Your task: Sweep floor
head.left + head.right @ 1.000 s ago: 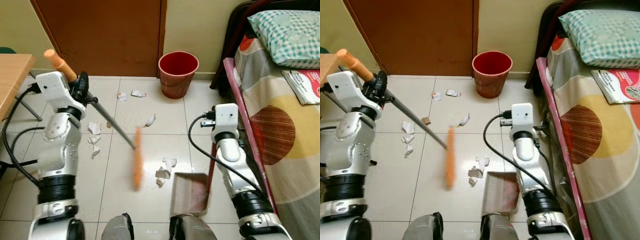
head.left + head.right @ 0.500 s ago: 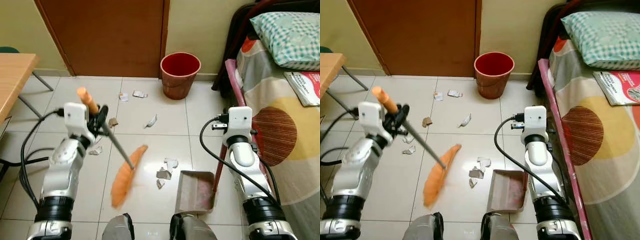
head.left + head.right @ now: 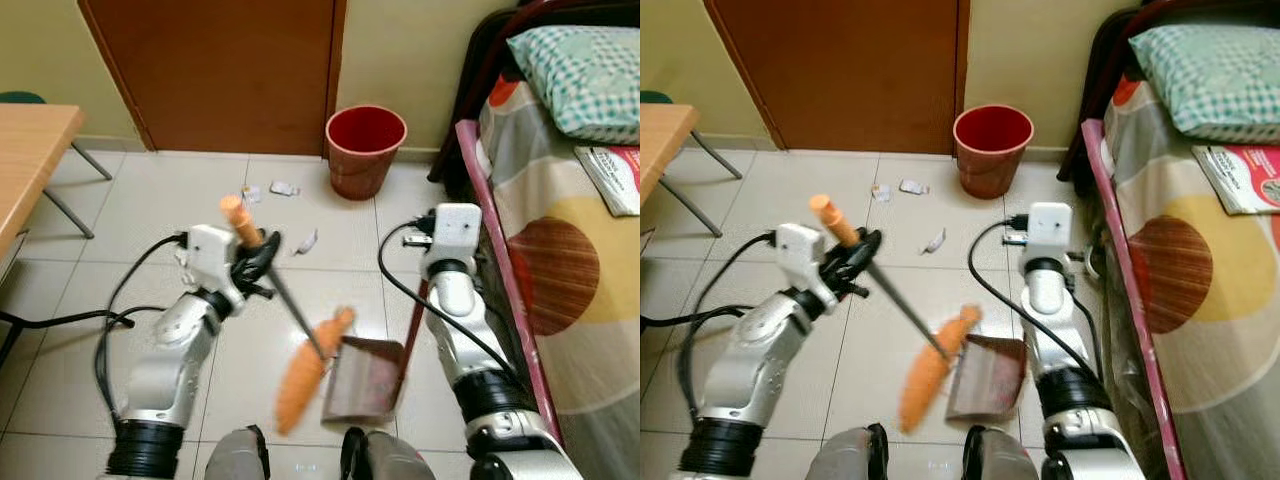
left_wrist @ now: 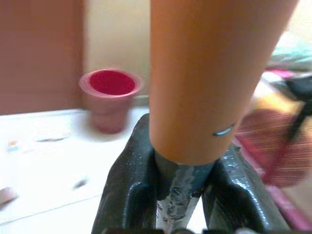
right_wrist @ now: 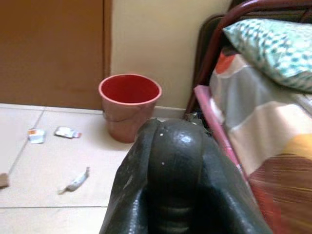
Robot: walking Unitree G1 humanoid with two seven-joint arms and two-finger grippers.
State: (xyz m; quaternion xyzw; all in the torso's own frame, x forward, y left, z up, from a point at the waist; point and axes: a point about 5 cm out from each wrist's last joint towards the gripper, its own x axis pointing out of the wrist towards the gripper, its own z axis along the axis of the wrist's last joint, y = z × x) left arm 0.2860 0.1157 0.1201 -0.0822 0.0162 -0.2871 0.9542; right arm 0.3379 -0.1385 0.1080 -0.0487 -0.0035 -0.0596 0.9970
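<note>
broom handle (image 3: 855,252) is clamped tight in left gripper (image 3: 852,262), shaft slanting down-right to orange brush head (image 3: 932,365), which is touching dustpan (image 3: 985,377) mouth. dustpan handle (image 3: 413,325) is gripped shut by right gripper (image 5: 174,170). paper scraps (image 3: 933,240) lie beyond, twd red bin (image 3: 992,148).

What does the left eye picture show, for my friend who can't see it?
The robot's left gripper holds an orange broom, its brush at the mouth of a dustpan held by its right arm. Behind, paper scraps lie near a red bin.
</note>
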